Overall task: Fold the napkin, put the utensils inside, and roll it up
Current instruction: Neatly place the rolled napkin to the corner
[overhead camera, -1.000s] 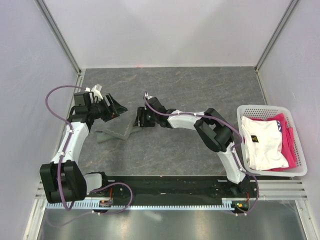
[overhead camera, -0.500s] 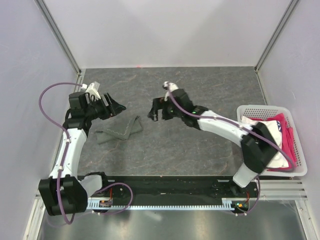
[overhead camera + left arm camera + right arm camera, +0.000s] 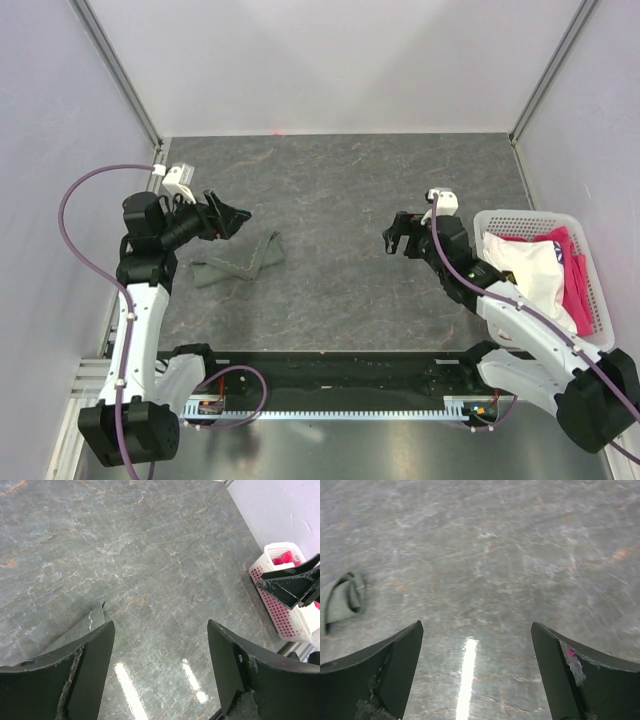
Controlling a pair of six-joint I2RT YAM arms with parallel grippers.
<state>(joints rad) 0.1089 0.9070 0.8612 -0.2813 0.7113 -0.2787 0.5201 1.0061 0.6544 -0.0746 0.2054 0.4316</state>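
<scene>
The napkin (image 3: 238, 260) lies as a crumpled, rolled dark grey bundle on the left part of the table. In the left wrist view one corner of the napkin (image 3: 80, 632) shows beside the left finger. The right wrist view has the napkin's (image 3: 342, 600) curled end far to the left. The utensils are hidden. My left gripper (image 3: 235, 215) hovers well above and behind the bundle, open and empty (image 3: 159, 630). My right gripper (image 3: 395, 238) is well to the right of the napkin, open with nothing between its fingers (image 3: 477, 627).
A white basket (image 3: 600, 300) holding white and pink fabrics stands at the right edge, close behind my right arm; the basket (image 3: 282, 605) also shows in the left wrist view. Grey walls enclose the marbled table on three sides.
My right gripper opened wide, let go of the napkin and drew back to the right toward the basket. My left gripper backed slightly left and opened a little more.
</scene>
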